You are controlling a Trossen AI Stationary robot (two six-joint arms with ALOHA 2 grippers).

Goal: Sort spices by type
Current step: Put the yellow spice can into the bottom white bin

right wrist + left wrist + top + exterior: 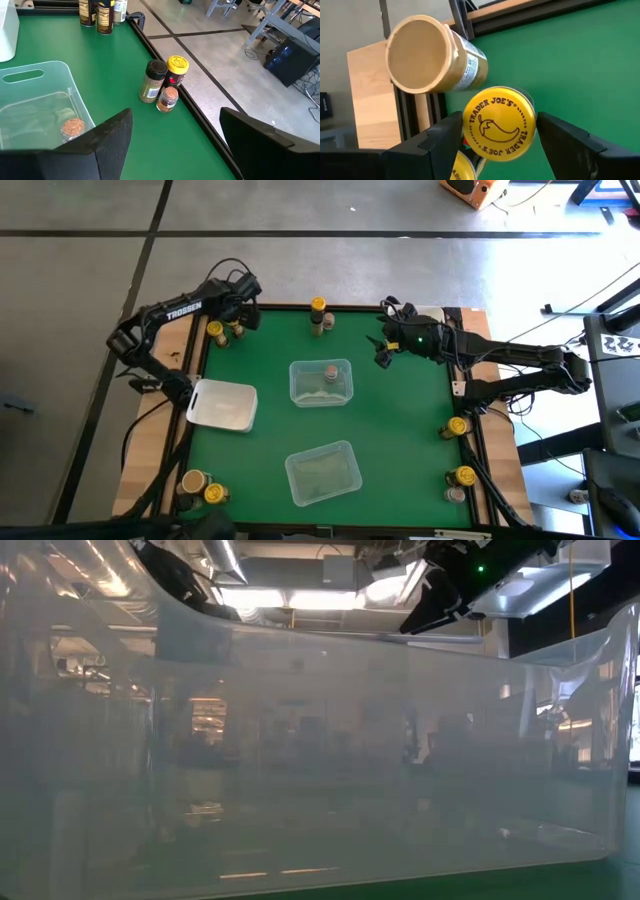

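Two fingers of the left gripper point(497, 145) stand wide around a yellow-lidded jar point(500, 131) at the table's far-left corner — light, rigid, smooth (grip the body below the lid). Farther off, the right gripper point(172, 145) hangs open.

Green table point(400, 430): spice jars point(318, 317), 2 tubs point(321, 381), tray point(222, 404).

Two dark jointed arms, white TROSSEN lettering on the left arm point(185, 312), black cables, green light on the right arm point(500, 365)
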